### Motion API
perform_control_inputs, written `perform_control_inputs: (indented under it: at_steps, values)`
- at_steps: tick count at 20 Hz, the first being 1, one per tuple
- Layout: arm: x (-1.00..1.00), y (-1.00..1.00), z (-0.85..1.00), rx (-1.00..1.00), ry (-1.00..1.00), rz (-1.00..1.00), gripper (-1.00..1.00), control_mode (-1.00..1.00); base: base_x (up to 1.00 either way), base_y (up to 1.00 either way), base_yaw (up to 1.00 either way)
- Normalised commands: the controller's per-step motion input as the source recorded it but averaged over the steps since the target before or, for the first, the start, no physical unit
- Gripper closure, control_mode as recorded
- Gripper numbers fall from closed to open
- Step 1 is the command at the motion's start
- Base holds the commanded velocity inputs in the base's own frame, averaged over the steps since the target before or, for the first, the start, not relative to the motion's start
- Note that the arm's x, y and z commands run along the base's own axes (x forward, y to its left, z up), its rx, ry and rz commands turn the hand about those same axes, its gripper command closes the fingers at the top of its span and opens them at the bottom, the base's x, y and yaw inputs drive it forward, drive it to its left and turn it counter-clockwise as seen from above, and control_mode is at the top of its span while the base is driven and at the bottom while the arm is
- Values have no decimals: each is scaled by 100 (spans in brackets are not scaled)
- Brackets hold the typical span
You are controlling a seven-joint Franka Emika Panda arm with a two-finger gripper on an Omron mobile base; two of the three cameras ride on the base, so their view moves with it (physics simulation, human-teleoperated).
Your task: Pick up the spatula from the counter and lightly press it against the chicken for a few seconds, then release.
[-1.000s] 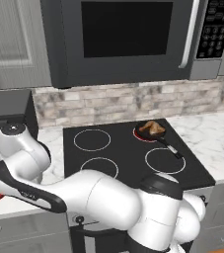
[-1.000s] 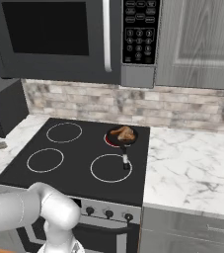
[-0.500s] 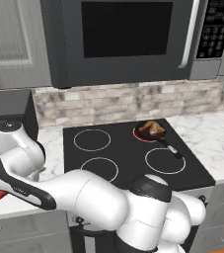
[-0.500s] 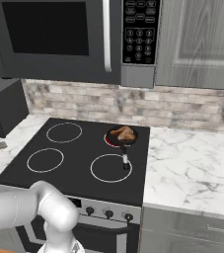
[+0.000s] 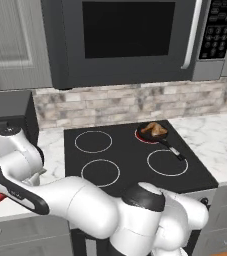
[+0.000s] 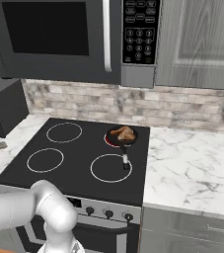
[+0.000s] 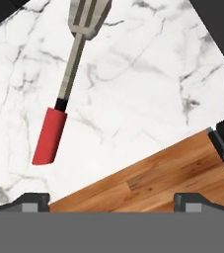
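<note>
Gripper spread wide, nothing in it, hanging over the front edge of the white marble worktop left of the black glass stove. Spatula with red handle and grey slotted metal blade lies flat on the worktop, red end near the front edge, blade further in. Gripper not touching it. Browned chicken piece sits in a small dark frying pan on the stove's rear right burner, well apart from the spatula
</note>
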Motion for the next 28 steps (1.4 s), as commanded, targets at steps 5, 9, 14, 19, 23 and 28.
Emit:
perform_control_inputs:
  at_steps: [5, 9, 14, 19, 23, 28]
  values:
    - [17, 4, -15, 0, 4, -2, -100, -100, 0, 0, 0]
    - [17, 11, -19, 0, 5, -2, -100, -100, 0, 0, 0]
    - [16, 12, -21, 0, 6, -2, -100, -100, 0, 0, 0]
    - [15, 16, -18, 0, 5, -2, -100, -100, 0, 0, 0]
    - [20, 24, -14, -1, 3, -2, -100, -100, 0, 0, 0]
    - [20, 23, -11, -2, 3, -2, -100, -100, 0, 0, 0]
